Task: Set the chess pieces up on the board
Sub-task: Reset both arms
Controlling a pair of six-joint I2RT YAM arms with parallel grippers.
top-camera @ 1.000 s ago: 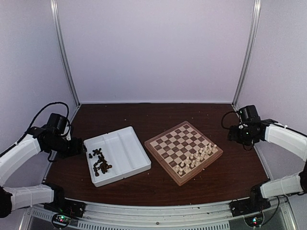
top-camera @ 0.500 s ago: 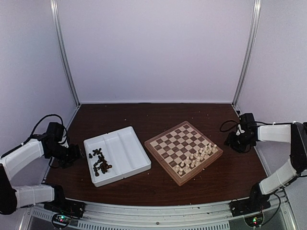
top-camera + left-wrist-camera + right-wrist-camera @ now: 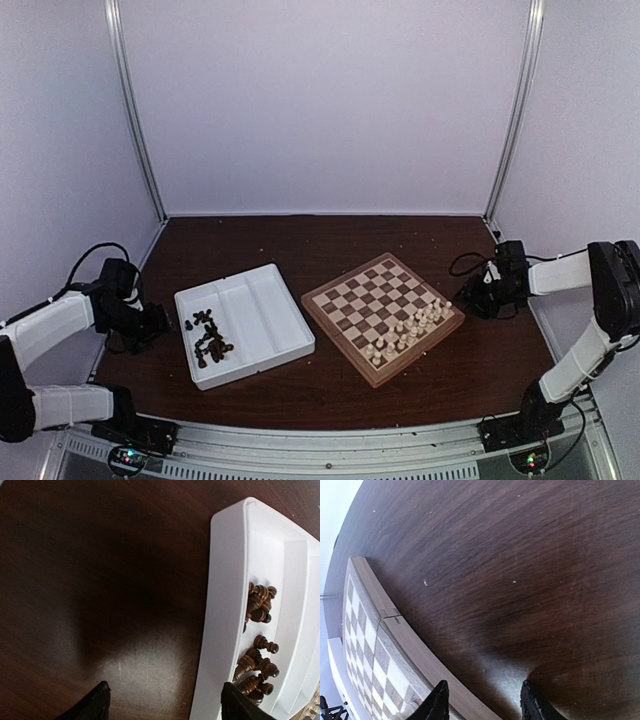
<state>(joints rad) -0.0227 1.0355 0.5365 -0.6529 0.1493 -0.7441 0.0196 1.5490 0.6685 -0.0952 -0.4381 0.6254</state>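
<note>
The board (image 3: 336, 341) lies angled at mid table, with cream-white chess pieces (image 3: 410, 330) standing in two rows along its near right side. Dark brown chess pieces (image 3: 207, 338) lie heaped in the left compartment of a white tray (image 3: 265, 310). My left gripper (image 3: 160, 322) hovers low just left of the tray. In the left wrist view it (image 3: 167, 705) is open over bare table beside the tray rim (image 3: 220, 605), with dark pieces (image 3: 257, 605) nearby. My right gripper (image 3: 470, 300) sits low off the board's right corner. It (image 3: 485, 700) is open and empty beside the board rim (image 3: 415, 650).
The dark wooden table (image 3: 300, 240) is enclosed by white walls with metal corner posts (image 3: 135, 110). Cables (image 3: 465, 262) loop from both wrists. The tray's right compartment (image 3: 275, 300) holds nothing.
My right gripper has dropped and moved left toward the board's right corner, and its jaws have narrowed. My left gripper came down beside the tray, and is still moving slowly.
</note>
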